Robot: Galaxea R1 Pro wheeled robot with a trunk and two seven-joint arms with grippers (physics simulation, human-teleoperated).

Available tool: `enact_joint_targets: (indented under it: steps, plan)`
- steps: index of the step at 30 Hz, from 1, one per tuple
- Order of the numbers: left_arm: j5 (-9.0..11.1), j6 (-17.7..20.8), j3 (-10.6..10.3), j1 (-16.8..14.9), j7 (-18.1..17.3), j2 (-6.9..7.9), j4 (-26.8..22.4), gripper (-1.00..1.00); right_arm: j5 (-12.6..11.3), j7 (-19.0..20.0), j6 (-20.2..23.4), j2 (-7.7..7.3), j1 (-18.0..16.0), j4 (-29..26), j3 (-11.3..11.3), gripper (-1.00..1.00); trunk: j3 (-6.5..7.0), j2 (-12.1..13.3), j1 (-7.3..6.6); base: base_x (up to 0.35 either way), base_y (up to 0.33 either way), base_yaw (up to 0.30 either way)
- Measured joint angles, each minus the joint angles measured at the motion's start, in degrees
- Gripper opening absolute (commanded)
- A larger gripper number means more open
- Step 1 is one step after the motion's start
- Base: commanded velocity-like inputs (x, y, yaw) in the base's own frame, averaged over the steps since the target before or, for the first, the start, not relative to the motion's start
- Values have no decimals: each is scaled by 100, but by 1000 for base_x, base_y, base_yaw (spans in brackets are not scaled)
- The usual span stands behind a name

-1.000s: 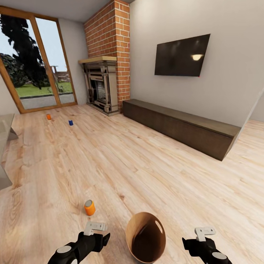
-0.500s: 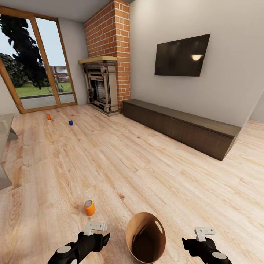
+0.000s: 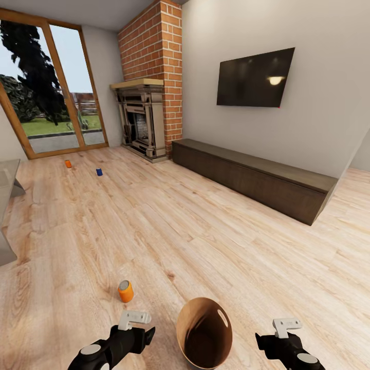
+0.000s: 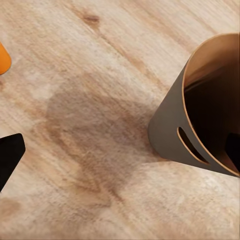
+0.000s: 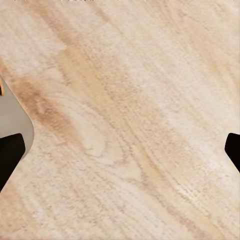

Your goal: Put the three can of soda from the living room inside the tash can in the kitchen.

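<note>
The nearest orange can of soda stands upright on the wood floor, just ahead of my left gripper, and its edge shows in the left wrist view. The brown trash can sits on the floor between my two arms, dark inside, with handle holes near its rim. My left gripper is open over bare floor between can and bin. My right gripper is open too, right of the bin, holding nothing. A second orange can and the blue can stand far off near the glass doors.
A brick fireplace fills the far corner beside wood-framed glass doors. A long dark low cabinet runs along the right wall under a wall TV. A grey low table edge shows at the left.
</note>
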Motion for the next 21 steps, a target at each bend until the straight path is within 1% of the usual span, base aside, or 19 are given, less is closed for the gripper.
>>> enact_joint_targets:
  steps: [5,10,21]
  plan:
    - [2,36,0,1,3,-29,-2,100,5,0,12,0,1,-133,5,100,0,0,0,0,0,0]
    - [2,49,0,0,3,-89,-2,100,8,0,17,0,4,-209,5,100,0,0,0,0,0,0]
    - [2,155,0,0,3,-100,-2,100,9,0,18,0,2,-220,12,100,-197,-440,241,0,0,0]
